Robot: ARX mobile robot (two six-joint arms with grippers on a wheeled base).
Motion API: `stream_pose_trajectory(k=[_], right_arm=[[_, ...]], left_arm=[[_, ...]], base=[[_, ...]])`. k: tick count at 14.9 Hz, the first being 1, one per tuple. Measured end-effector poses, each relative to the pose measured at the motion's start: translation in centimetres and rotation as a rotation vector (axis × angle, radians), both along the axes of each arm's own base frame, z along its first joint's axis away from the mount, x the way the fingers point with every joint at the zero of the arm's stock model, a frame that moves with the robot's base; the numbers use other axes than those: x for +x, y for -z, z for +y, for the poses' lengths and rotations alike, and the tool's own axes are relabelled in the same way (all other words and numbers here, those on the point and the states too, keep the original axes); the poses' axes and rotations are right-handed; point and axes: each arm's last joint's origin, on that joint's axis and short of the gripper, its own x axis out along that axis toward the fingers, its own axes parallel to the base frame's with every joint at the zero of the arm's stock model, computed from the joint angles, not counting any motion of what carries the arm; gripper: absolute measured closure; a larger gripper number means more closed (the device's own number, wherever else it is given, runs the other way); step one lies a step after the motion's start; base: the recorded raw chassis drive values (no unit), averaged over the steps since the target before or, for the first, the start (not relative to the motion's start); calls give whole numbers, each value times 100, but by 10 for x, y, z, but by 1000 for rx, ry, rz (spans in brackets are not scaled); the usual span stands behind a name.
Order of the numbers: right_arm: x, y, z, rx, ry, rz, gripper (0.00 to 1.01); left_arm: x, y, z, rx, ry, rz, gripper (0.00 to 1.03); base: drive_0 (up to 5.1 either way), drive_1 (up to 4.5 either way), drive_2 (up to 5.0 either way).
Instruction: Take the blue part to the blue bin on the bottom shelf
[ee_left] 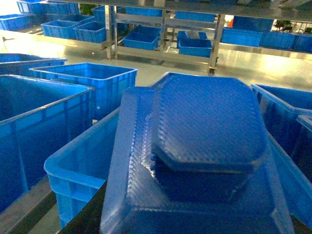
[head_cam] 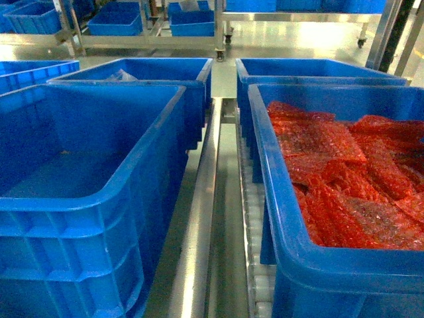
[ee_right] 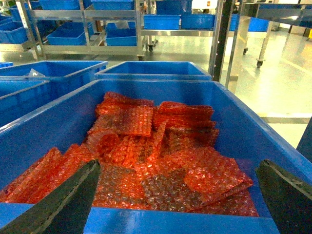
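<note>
The blue part (ee_left: 204,126), a moulded piece with a woven texture and an octagonal raised top, fills the left wrist view. My left gripper (ee_left: 192,219) is shut on it, and a dark finger (ee_left: 82,216) shows at the lower left and another at the lower right. The part hangs over the rim of a blue bin (ee_left: 80,163). In the head view, blue bins stand on the shelf's steel rail (head_cam: 199,218) and white roller track (head_cam: 255,199); the near left bin (head_cam: 86,192) looks empty. My right gripper (ee_right: 178,165) is open over a bin of red bubble-wrap bags (ee_right: 161,146). Neither gripper shows in the head view.
A near right bin (head_cam: 278,218) holds the red bags. Further blue bins (head_cam: 132,79) stand behind both front ones. Across the shiny floor, steel racks (ee_left: 163,46) carry more blue bins. A perforated upright (ee_right: 219,44) rises behind the right bins.
</note>
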Motion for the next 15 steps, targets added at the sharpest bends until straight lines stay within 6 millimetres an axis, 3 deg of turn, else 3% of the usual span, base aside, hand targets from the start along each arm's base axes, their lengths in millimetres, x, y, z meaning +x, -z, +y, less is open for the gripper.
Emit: stream_pose_trajectory(k=[2, 4, 7, 10, 11, 12, 13, 15], right_arm=[[0, 0, 0, 0, 0, 0, 3], [0, 0, 0, 0, 0, 0, 3], [0, 0, 0, 0, 0, -1, 3], [0, 0, 0, 0, 0, 0, 3], [0, 0, 0, 0, 0, 0, 3], [0, 0, 0, 0, 0, 0, 3], [0, 0, 0, 0, 0, -1, 3], [0, 0, 0, 0, 0, -1, 3]], left_arm=[[0, 0, 0, 0, 0, 0, 60], [1, 4, -4, 55, -70, 138, 60], [9, -11, -23, 37, 41, 60, 60], [75, -36, -38, 51, 111, -14, 60], [110, -32, -45, 45, 156, 20, 60], [131, -18, -50, 25, 189, 111, 59], [142, -2, -53, 9, 195, 187, 43], [142, -6, -53, -17, 195, 163, 18]], base=[[0, 0, 0], [0, 0, 0], [0, 0, 0], [0, 0, 0], [0, 0, 0], [0, 0, 0], [0, 0, 0], [0, 0, 0]])
